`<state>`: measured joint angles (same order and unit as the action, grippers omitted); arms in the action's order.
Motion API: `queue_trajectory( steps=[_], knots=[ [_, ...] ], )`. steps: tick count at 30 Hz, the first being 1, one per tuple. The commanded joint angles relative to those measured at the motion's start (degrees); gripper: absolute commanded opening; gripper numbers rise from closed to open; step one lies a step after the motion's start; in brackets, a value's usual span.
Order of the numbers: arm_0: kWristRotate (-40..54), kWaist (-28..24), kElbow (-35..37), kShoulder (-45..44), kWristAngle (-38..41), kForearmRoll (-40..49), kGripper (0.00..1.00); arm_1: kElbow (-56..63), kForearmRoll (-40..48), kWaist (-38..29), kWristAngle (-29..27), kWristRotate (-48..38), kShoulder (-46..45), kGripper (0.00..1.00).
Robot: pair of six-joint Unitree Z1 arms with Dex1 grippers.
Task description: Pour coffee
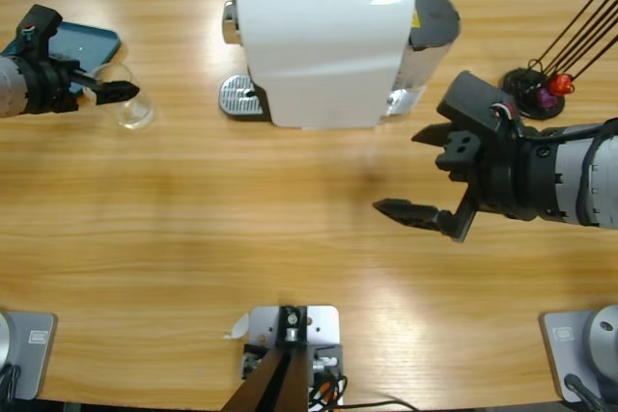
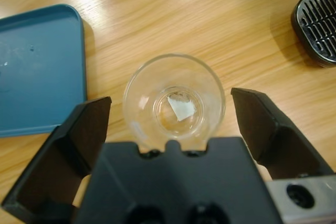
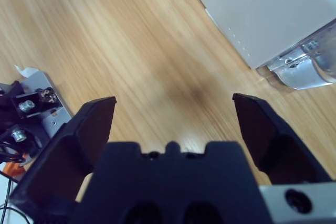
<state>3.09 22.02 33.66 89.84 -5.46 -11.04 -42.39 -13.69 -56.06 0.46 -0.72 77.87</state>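
I've got the left claw spread around the glass, not yet clenched; closing comes next, right claw idle, spread

From above I see the white coffee machine at the table's far middle, its round metal drip tray at the left foot. The left gripper sits at a clear glass beside a blue tray. The right gripper hovers spread wide over bare wood, near a black capsule stand.
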Motion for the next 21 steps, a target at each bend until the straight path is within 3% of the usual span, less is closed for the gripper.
queue_trajectory(
  steps=[1,10,16,21],
  knots=[
    [0.5,-0.7,0.8,6.1,1.1,-2.0,0.989,1.9,2.2,-0.7,-0.2,-1.1,3.5,1.000],
    [0.3,-0.3,-3.9,2.7,1.2,-6.1,0.987,2.1,4.4,-0.7,0.3,-1.5,6.2,1.000],
    [-1.4,0.0,-10.7,4.4,1.1,-18.6,0.991,2.3,4.5,-0.7,0.3,-1.7,6.0,1.000],
    [-2.0,-0.1,-12.2,7.2,1.1,-23.7,0.979,2.4,4.6,-0.7,0.4,-1.7,6.3,1.000]
  ],
)
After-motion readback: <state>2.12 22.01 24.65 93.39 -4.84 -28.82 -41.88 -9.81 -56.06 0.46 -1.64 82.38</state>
